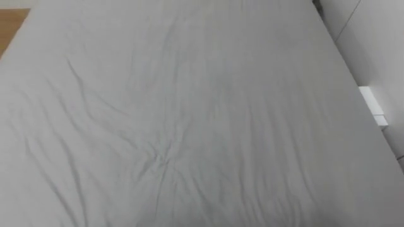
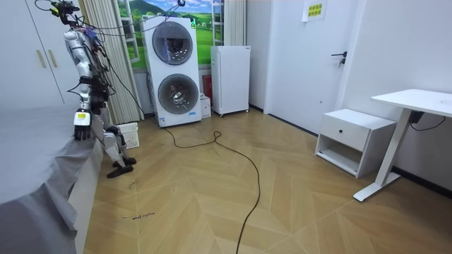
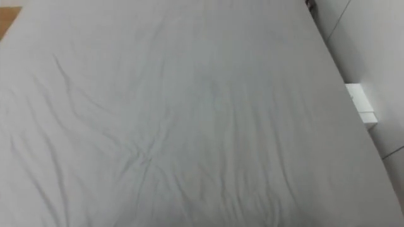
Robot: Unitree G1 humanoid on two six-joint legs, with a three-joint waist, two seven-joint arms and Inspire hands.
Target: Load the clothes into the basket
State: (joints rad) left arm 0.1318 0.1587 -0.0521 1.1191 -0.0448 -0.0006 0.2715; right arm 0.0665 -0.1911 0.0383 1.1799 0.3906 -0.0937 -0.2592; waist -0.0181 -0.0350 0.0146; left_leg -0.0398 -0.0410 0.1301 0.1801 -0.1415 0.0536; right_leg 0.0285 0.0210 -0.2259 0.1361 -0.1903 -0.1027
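A white slatted laundry basket (image 2: 128,134) stands on the wooden floor just behind my feet, in front of the curtain. I stand upright at the edge of the bed (image 2: 35,152), facing it. Its creased grey sheet (image 1: 189,126) spreads across both eye views, with nothing lying on the part I see. My left hand (image 2: 82,128) hangs at my side, close to the bed's corner.
A white box (image 1: 372,106) sits by the wall past the bed's right edge. Wood floor (image 1: 11,28) shows at the far left corner. Behind me stand stacked washing machines (image 2: 173,70), a small white cabinet (image 2: 231,79), a nightstand (image 2: 353,141) and a desk (image 2: 417,102).
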